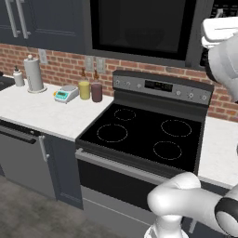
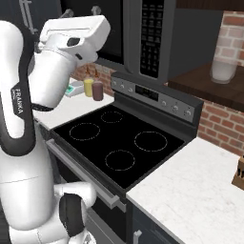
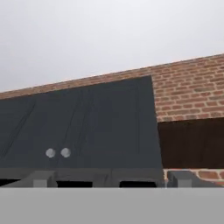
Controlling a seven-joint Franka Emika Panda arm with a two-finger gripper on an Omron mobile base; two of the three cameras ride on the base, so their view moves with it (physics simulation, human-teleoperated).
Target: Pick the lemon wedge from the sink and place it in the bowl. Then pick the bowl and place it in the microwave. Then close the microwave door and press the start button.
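The microwave (image 1: pixel 139 28) hangs above the stove, its black keypad strip (image 2: pixel 152 38) on the right side. The microwave door (image 2: pixel 112 35), with its big black glass window, looks shut flush with the front. My arm is raised high in front of it, the white hand (image 2: pixel 74 31) level with the door. My gripper (image 3: pixel 111 179) is open, with nothing between the fingertips (image 3: pixel 41 179). It faces dark upper cabinet fronts (image 3: pixel 87 127) and a brick wall. The lemon wedge is out of view.
A black glass-top stove (image 1: pixel 144 135) stands straight ahead. The left counter (image 1: pixel 37 114) carries a paper towel roll (image 1: pixel 33 74), a small scale (image 1: pixel 66 94), a yellow cup (image 1: pixel 84 89) and a dark red cup (image 1: pixel 96 92). A knife block (image 2: pixel 238 174) sits on the right counter (image 2: pixel 190 195).
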